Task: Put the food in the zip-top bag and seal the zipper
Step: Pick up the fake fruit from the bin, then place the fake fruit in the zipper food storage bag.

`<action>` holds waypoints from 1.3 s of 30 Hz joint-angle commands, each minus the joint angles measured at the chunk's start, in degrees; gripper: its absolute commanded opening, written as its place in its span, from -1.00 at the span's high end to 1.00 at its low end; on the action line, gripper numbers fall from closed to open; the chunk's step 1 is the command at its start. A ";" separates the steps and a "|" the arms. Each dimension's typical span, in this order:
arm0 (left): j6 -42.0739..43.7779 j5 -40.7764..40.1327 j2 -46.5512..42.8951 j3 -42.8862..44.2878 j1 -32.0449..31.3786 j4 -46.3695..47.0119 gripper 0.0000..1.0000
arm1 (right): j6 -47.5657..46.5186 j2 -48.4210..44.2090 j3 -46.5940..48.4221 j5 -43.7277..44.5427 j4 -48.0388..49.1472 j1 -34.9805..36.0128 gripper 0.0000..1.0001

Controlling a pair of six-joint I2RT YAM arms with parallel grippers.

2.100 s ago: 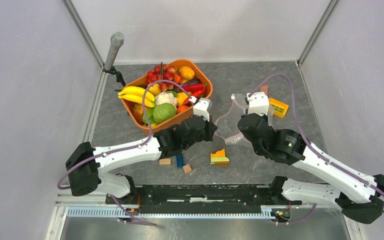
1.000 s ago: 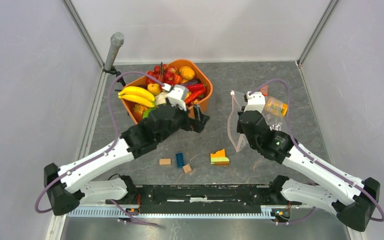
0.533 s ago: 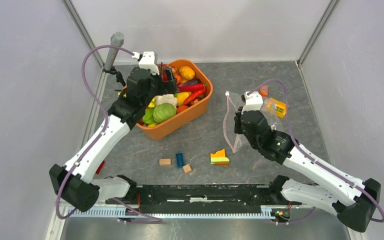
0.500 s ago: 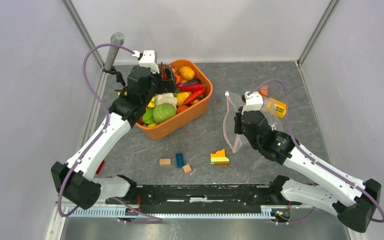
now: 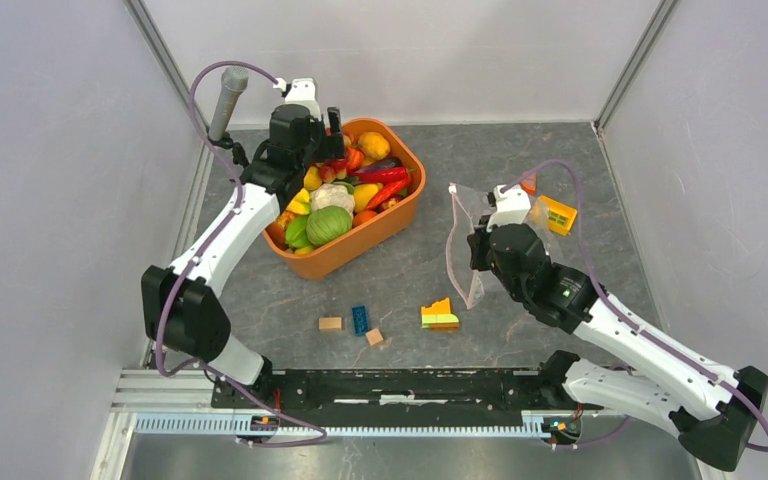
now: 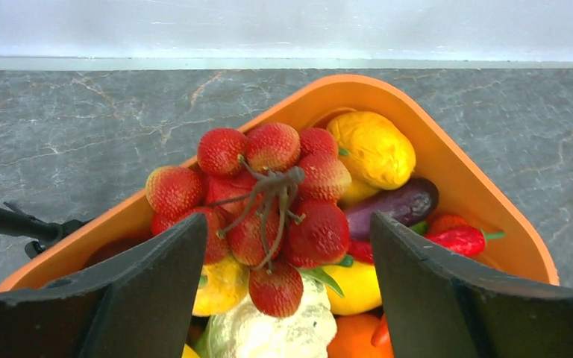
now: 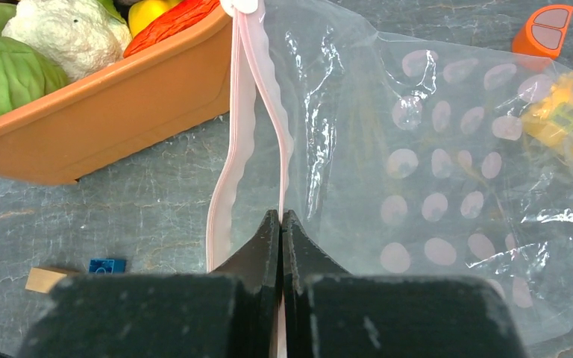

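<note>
My left fingers (image 6: 149, 276) hang apart over the bumpy red plastic fruit cluster (image 6: 268, 201) in the orange oval tub (image 6: 455, 179); I'd lower squarely before closing. My right fingers (image 7: 257, 253) pinch the pink zipper strip (image 7: 227, 164) of the clear crinkly bag (image 7: 433, 149).

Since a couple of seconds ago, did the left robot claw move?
Yes. The left gripper went from beside the orange tub's near right side to its far end, close to the grey post.
</note>
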 commanded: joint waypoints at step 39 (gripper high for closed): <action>-7.55 35.20 -22.91 -4.40 2.87 3.70 0.95 | 7.38 -7.15 -8.96 -2.12 9.46 -0.15 1.00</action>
